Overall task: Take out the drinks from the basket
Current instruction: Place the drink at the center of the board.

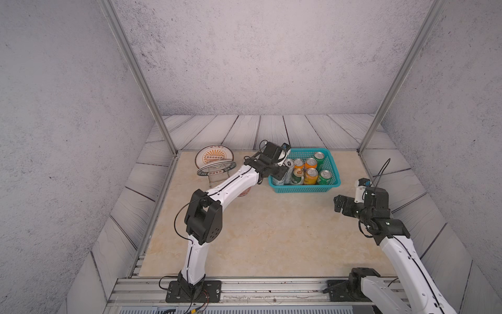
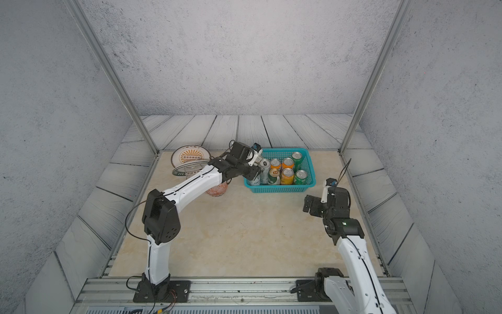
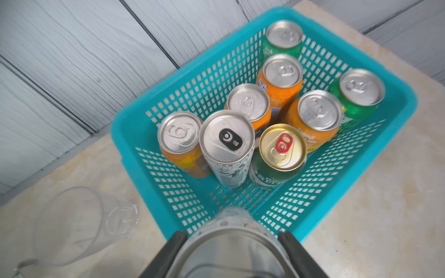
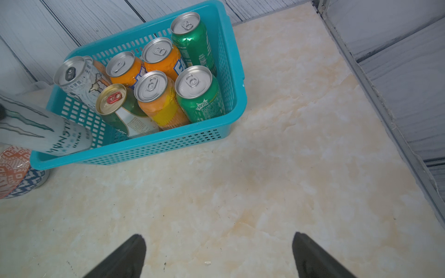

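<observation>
From the middle of the table point(image 1: 258, 231) you find the basket point(image 1: 304, 188) at 1 o'clock and the plates point(image 1: 214, 157) at 11. The bowl point(image 2: 216, 190) sits between them, near the basket's 8 o'clock side. The plastic cup point(image 3: 79, 216) lies outside its 9 o'clock end. Inside, cans point(image 1: 311, 174) stand in two rows, with the Sprite can point(image 4: 199, 96) at 4 o'clock and a Fanta can point(image 4: 161, 57) at 12. The Monster Ultra can point(image 4: 48, 134) tilts over the 7 o'clock corner.

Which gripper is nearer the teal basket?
Left. Left gripper at a corner of the basket, shut on a white can; right gripper open over the table, apart from it.
</observation>
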Robot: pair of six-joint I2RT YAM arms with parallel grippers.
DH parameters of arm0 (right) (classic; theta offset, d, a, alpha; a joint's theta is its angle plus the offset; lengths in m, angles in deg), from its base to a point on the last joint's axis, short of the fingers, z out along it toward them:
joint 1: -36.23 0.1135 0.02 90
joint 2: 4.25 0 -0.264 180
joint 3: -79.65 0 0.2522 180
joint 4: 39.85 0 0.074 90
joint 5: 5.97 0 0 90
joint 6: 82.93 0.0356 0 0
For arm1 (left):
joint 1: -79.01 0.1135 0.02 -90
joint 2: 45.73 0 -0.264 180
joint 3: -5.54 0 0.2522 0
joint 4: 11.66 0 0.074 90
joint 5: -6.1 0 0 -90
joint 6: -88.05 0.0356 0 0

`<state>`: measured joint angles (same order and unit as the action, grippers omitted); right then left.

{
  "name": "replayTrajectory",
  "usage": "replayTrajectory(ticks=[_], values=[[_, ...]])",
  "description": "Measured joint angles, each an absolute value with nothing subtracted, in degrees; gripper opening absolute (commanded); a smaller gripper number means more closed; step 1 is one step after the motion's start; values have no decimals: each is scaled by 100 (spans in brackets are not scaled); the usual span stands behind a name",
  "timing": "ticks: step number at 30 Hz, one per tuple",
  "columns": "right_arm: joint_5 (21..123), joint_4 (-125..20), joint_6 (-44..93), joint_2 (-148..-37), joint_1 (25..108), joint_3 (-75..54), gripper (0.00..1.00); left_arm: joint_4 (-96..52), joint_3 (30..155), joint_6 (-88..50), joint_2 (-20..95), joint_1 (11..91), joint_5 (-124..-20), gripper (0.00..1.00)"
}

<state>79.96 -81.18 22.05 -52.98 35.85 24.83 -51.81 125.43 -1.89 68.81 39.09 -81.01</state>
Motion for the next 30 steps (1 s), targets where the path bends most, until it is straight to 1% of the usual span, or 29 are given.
replayTrajectory(ticks=[5, 9, 19, 24, 30], values=[[8011, -8228, 2164, -5248, 3585, 2481, 100, -5260, 12335, -189, 6061, 3903, -8219, 47], [8011, -8284, 2155, -5211, 3585, 2481, 99, -5354, 11900, -191, 5263, 3903, -8424, 47], [8011, -8372, 2142, -5086, 3585, 2418, 100, -5590, 9979, -307, 3314, 3903, -9196, 46], [8011, -8396, 2135, -5077, 3585, 2413, 100, -5649, 9157, -493, 2794, 3942, -9430, 46], [8011, -8442, 2135, -5036, 3585, 2411, 99, -5555, 8252, -751, 2612, 4132, -9554, 42]])
